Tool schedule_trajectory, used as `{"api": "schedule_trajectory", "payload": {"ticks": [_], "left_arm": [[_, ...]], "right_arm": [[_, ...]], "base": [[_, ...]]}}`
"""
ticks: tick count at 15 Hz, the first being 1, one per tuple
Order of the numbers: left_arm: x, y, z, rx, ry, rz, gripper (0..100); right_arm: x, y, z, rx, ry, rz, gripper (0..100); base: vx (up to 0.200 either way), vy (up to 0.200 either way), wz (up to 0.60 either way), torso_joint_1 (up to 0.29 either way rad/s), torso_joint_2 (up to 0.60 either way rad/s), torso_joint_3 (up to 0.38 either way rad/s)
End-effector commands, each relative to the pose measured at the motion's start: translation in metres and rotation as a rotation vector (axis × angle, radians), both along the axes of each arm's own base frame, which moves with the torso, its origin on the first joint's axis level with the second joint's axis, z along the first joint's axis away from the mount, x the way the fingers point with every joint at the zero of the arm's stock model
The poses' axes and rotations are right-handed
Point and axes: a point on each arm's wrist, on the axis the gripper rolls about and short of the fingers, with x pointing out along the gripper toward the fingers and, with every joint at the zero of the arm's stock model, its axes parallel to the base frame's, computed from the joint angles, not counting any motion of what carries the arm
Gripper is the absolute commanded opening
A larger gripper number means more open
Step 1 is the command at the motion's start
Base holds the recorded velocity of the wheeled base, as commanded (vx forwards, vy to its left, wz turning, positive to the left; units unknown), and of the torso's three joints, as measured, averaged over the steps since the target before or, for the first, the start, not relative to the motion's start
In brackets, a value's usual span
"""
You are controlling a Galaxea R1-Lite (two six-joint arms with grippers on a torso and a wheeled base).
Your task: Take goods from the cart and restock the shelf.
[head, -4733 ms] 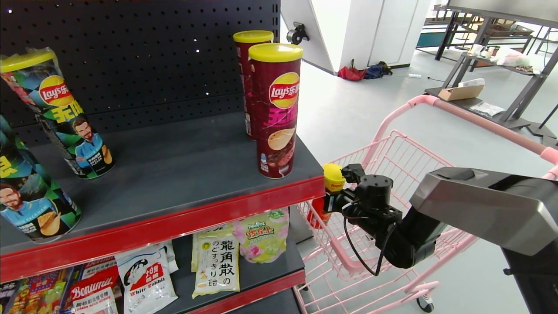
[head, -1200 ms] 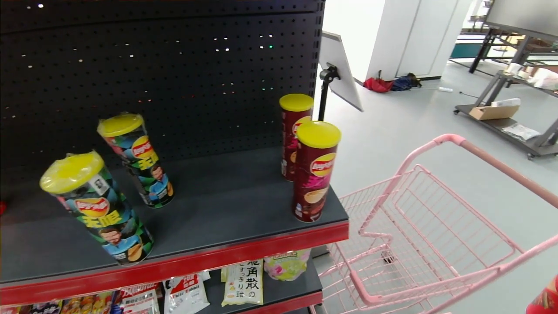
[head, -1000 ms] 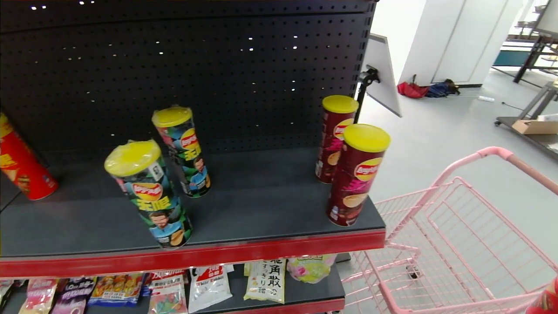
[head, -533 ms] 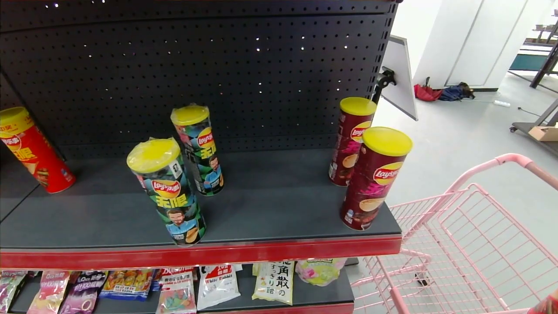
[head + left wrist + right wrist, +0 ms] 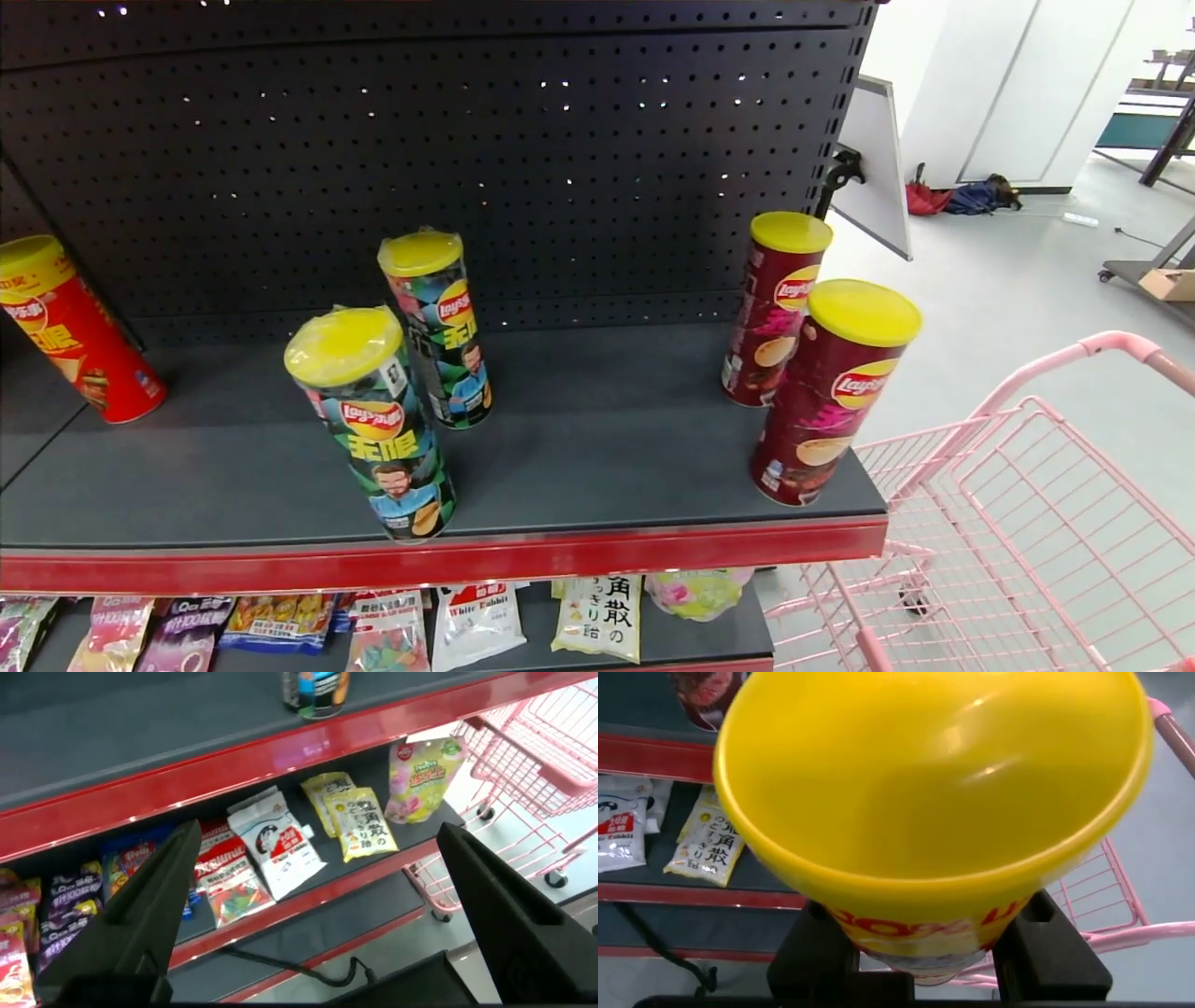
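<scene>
My right gripper (image 5: 929,952) is shut on a crisp can with a yellow lid (image 5: 934,775), its black fingers (image 5: 817,952) on either side of the can's body below the lid. It hangs in front of the shelf's red edge (image 5: 654,756), beside the pink cart (image 5: 1120,891). My left gripper (image 5: 318,831) is open and holds nothing, facing the lower shelf of snack bags (image 5: 276,845). On the dark upper shelf (image 5: 579,448) stand two green cans (image 5: 373,420), two maroon cans (image 5: 831,392) and a red can (image 5: 65,327).
The pink cart (image 5: 1027,523) stands right of the shelf end. A black pegboard (image 5: 467,168) backs the shelf. Bare shelf surface lies between the green and maroon cans. A white sign board (image 5: 873,159) sticks out at the shelf's right end.
The head camera has swung left and up onto the shelf, so the cans now sit farther right. The right arm with its can, over the cart earlier, has left the head picture.
</scene>
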Motion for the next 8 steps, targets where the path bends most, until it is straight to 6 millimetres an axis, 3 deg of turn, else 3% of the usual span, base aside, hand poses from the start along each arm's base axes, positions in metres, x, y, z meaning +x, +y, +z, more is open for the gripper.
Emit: {"api": "schedule_trajectory", "payload": {"ticks": [1, 8], "left_arm": [[0.0000, 0.0000, 0.0000, 0.000, 0.000, 0.000, 100], [0.0000, 0.0000, 0.0000, -0.002, 0.000, 0.001, 100]], "right_arm": [[-0.0004, -0.0001, -0.0011, 0.000, -0.001, 0.001, 0], [-0.0001, 0.0000, -0.0011, -0.001, 0.001, 0.001, 0]], "base": [[0.000, 0.200, 0.00, 0.002, 0.01, -0.002], [0.000, 0.200, 0.00, 0.000, 0.00, 0.002]]}}
